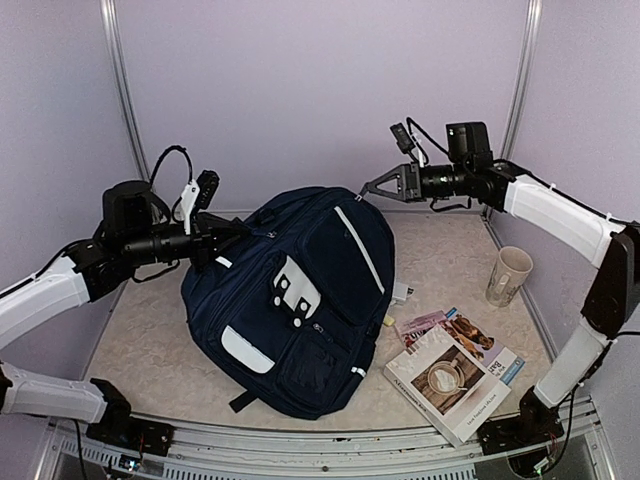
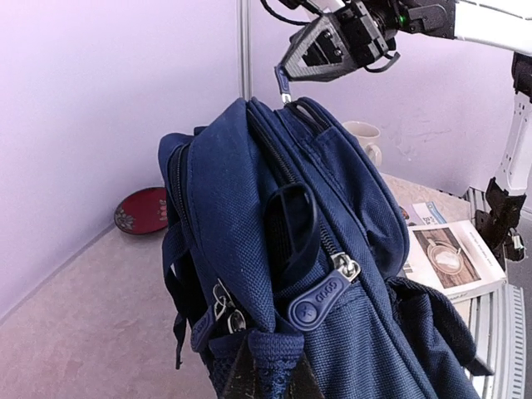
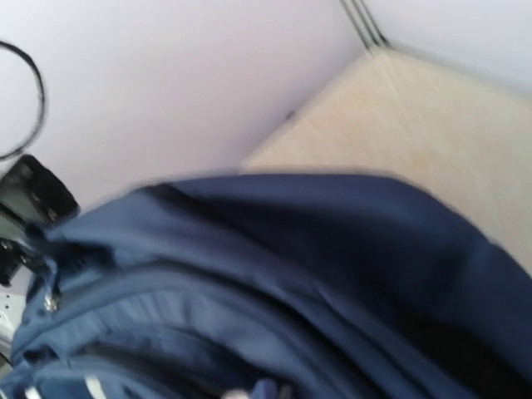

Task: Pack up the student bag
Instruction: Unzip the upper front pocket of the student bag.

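Broadly, the beige table (image 1: 150, 350) carries everything, and the student bag (image 1: 310, 300) takes its centre in the top view. The bag is held up at a tilt with the front panel and its white slotted patch facing the top camera. Its long axis runs from about 1 o'clock, where the top end is raised off the table, down to about 7 o'clock, where the bottom end and front pocket sit near the arm bases.

At 4 to 5 o'clock from the bag, just beside its lower corner, a book (image 1: 447, 380) with a coffee cup on its cover lies flat over some pamphlets (image 1: 470, 330).

The left gripper (image 1: 222, 240) meets the bag's side at about 10 o'clock. Its jaws are drawn together on the navy fabric, with its dark fingertips (image 2: 262, 376) at the bottom of the left wrist view.

The right gripper (image 1: 368, 188) reaches in at 1 o'clock above the raised top end, its jaws pinched tight.

A pale mug (image 1: 508, 275) stands upright at 3 o'clock, well apart from the bag.

In the left wrist view a red plate (image 2: 143, 209) lies near the wall at 9 o'clock of the bag.

The right gripper's tips hold a small navy zipper pull (image 2: 282, 83), lifted above the bag's top seam.

The right wrist view is blurred and shows navy fabric, the wall, the table and part of a gripper.
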You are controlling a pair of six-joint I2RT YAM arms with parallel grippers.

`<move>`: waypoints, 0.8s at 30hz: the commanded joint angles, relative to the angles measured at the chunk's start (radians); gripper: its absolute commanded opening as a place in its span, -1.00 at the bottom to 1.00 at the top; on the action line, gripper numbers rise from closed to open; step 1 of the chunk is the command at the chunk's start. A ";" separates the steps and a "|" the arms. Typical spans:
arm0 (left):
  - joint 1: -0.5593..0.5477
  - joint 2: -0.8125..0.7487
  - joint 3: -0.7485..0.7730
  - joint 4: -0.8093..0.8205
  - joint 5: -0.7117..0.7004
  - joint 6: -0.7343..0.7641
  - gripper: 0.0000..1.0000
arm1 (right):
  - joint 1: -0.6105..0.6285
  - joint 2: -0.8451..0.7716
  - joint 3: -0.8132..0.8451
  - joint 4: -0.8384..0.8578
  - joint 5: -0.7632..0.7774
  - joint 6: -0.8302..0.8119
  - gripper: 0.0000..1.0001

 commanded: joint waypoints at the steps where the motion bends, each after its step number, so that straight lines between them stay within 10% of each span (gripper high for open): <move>1: 0.017 -0.087 -0.010 0.057 0.038 0.026 -1.00 | 0.059 0.076 0.320 -0.033 0.047 -0.080 -1.00; 11: 0.017 -0.251 -0.187 0.047 0.025 -0.038 -0.70 | 0.198 0.272 0.739 -0.092 0.031 -0.042 -1.00; 18: -0.026 -0.383 -0.257 -0.030 -0.080 -0.036 0.94 | 0.286 0.246 0.659 -0.062 -0.015 -0.147 -1.00; 24: -0.025 -0.335 -0.129 -0.035 -0.149 -0.186 0.98 | 0.324 0.194 0.498 0.022 0.009 -0.148 -1.00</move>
